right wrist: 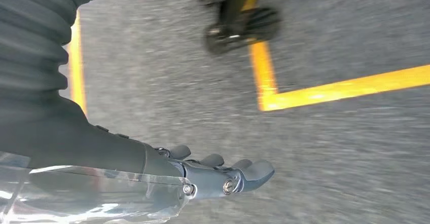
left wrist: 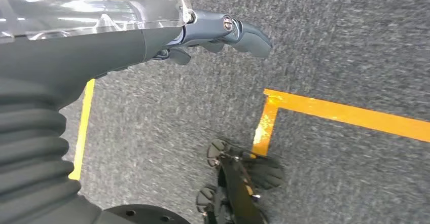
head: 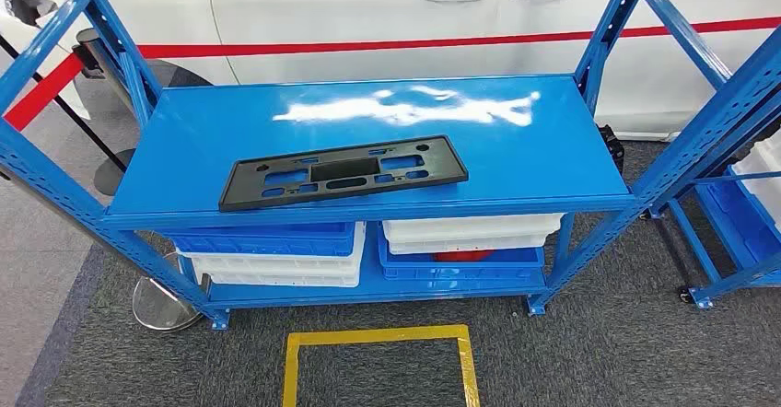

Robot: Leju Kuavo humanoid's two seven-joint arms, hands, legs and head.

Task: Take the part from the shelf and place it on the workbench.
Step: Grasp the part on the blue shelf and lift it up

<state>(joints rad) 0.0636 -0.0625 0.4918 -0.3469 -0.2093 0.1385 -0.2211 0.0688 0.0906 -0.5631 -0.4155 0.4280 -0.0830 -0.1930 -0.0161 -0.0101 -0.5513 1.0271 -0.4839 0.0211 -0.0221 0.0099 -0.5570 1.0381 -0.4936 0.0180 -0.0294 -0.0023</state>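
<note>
Under the shelf (head: 368, 117) sit stacked bins (head: 276, 255); both hands (left wrist: 213, 34) (right wrist: 223, 176) hang empty, fingers loosely extended.

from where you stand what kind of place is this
Most likely a car assembly or demo workshop. A blue steel shelf rack holds a flat black plastic part with cut-outs, stacked blue and white plastic bins sit below, a white car body stands behind a red barrier belt, and yellow floor tape marks a standing spot.

Grey carpet floor (head: 589, 352) with yellow tape square (head: 379, 337); white car (head: 368, 11) behind.
</note>
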